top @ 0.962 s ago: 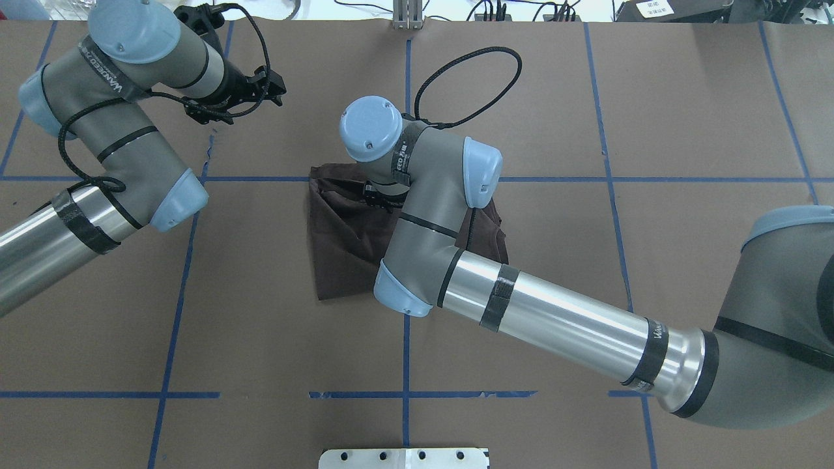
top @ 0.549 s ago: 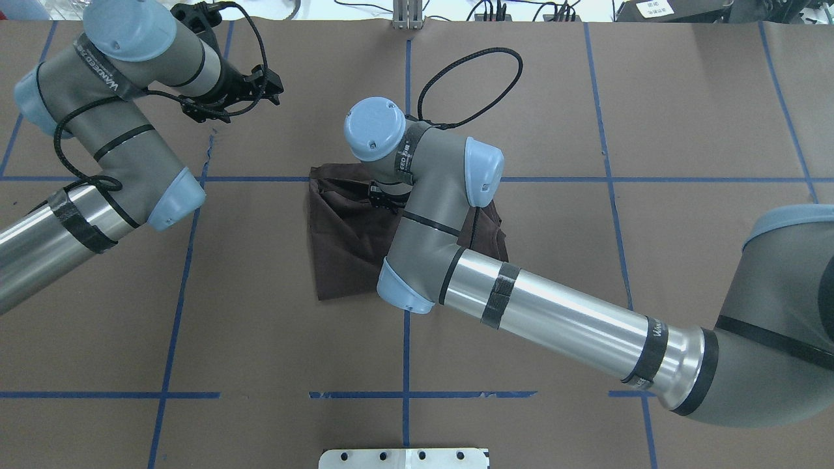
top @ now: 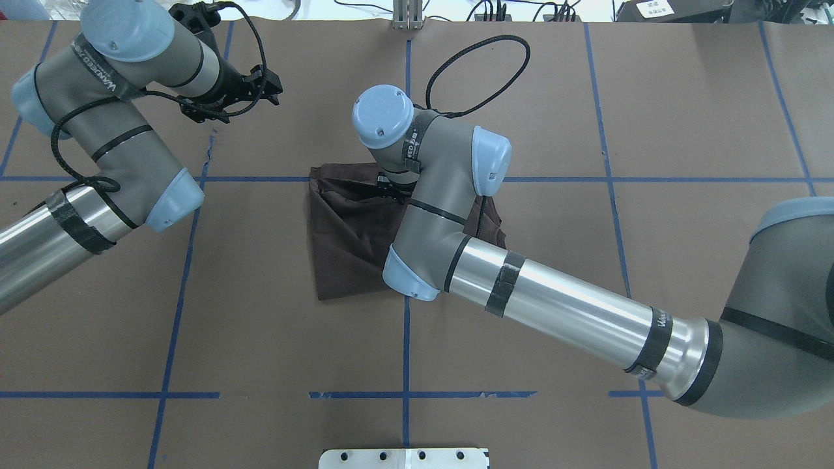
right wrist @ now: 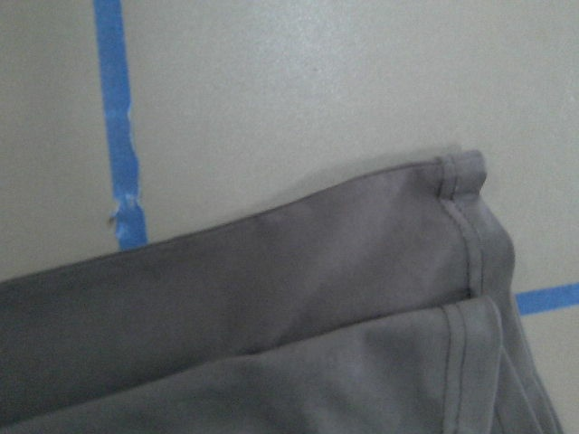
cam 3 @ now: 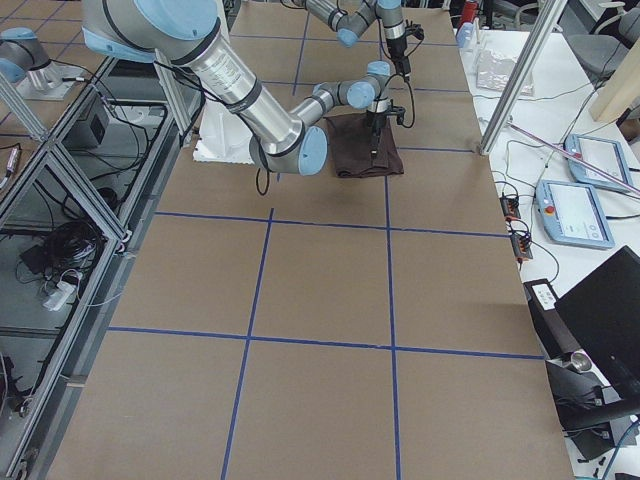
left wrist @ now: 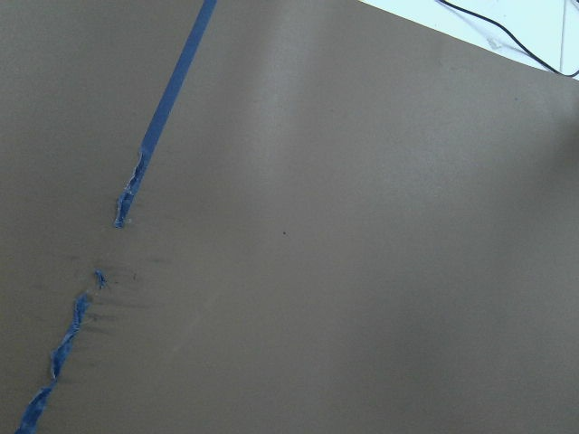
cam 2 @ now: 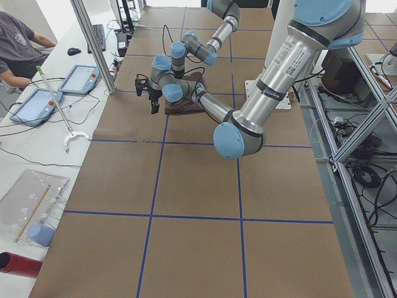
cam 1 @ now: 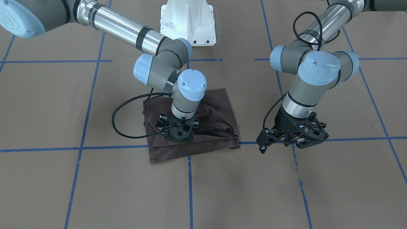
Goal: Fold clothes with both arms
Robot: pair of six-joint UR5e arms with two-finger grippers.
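The clothes are one dark brown T-shirt (cam 1: 216, 108), folded into a rough rectangle at the table's middle (top: 345, 228). My right gripper (cam 1: 179, 136) points straight down over the shirt's far edge. It looks open, holds nothing, and the fabric lies flat. In the overhead view its wrist hides most of it. The right wrist view shows two stacked hemmed layers of the shirt (right wrist: 317, 298) with a corner on the brown table. My left gripper (cam 1: 291, 143) hovers open over bare table well to the shirt's side, seen far left in the overhead view (top: 251, 98).
The white pedestal base (cam 1: 187, 19) stands at the robot's edge. Blue tape lines grid the brown table, and one strip (left wrist: 118, 217) under the left wrist is torn. A seated person (cam 2: 18, 43) and tablets (cam 2: 80, 77) sit beyond the far edge.
My right wrist has shifted slightly to the right and toward the far side above the shirt. The left arm has hardly moved. The shirt has not moved.
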